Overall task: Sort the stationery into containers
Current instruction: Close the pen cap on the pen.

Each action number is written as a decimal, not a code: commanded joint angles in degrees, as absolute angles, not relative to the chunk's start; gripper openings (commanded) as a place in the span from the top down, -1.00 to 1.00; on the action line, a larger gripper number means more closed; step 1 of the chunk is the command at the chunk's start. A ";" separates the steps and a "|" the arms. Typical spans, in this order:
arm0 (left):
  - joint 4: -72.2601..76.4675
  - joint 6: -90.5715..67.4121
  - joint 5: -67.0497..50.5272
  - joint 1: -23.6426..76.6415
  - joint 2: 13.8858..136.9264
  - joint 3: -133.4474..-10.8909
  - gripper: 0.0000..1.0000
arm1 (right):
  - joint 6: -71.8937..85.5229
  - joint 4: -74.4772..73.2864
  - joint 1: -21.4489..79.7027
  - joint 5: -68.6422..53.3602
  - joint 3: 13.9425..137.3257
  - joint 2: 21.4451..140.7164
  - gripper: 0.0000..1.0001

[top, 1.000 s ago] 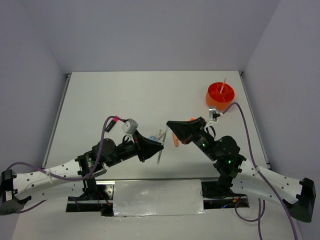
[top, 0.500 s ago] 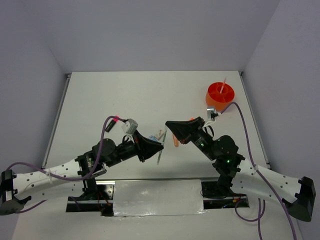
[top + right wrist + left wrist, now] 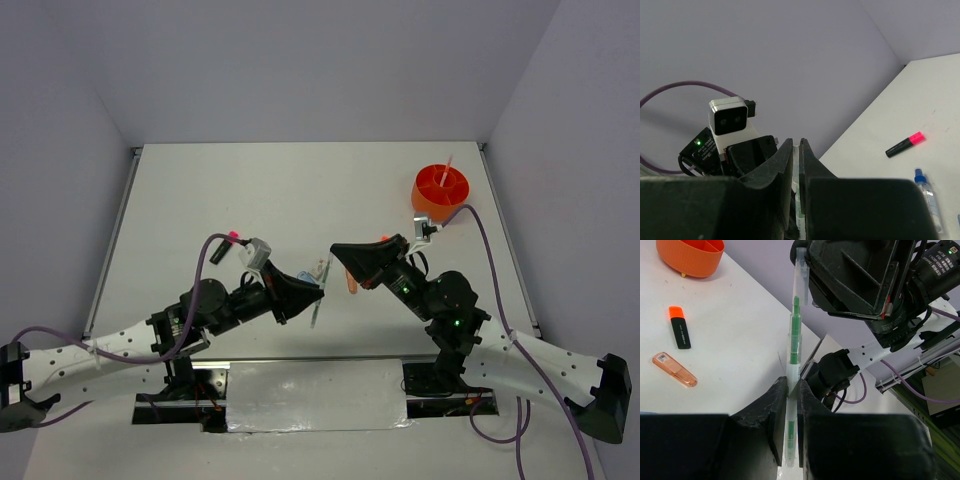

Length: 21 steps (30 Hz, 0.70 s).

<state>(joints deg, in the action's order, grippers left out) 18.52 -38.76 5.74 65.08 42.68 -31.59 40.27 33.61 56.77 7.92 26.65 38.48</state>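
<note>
The left gripper (image 3: 792,385) clamps a thin clear plastic pen with a green core (image 3: 795,325), lifted near the table's middle, likely for a handover. The right gripper (image 3: 796,147) has its jaws nearly closed at the pen's tip, but whether they grip it cannot be told. The round orange plastic tub (image 3: 428,206) sits at 2 o'clock.

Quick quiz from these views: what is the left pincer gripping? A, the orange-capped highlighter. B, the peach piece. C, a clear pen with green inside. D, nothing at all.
C: the left wrist view shows the left pincer closed on a clear pen with green inside, its length sticking out past the fingertips.
</note>
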 commanded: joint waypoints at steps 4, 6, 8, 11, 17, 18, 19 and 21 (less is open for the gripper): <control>24.17 -36.56 5.80 65.30 43.59 -33.05 1.00 | 41.04 37.18 57.31 8.00 25.84 37.79 1.00; 25.05 -36.30 5.89 65.30 43.51 -32.87 1.00 | 41.22 37.27 57.39 8.43 25.40 37.62 1.00; 25.49 -36.04 6.15 65.30 43.24 -32.70 1.00 | 41.22 37.18 57.39 8.79 24.96 37.27 1.00; 25.84 -35.69 6.59 65.30 42.89 -32.52 1.00 | 41.48 37.35 57.22 9.14 24.17 36.83 1.00; 26.37 -35.16 6.59 65.30 43.50 -33.22 1.00 | 42.45 38.05 57.39 8.88 22.77 36.91 1.00; 26.63 -35.16 6.59 65.30 43.59 -33.31 1.00 | 42.54 38.23 57.31 8.70 22.59 36.91 1.00; 26.80 -35.07 6.68 65.30 43.59 -33.40 1.00 | 42.80 38.58 57.39 8.35 22.41 37.00 1.00; 27.24 -34.98 7.03 65.39 43.77 -33.31 1.00 | 43.15 39.02 57.39 8.09 22.06 37.00 1.00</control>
<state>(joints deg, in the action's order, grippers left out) 21.08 -36.25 6.17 65.08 43.81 -31.59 42.78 36.40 56.88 8.27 22.85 37.17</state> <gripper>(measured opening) 0.225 0.119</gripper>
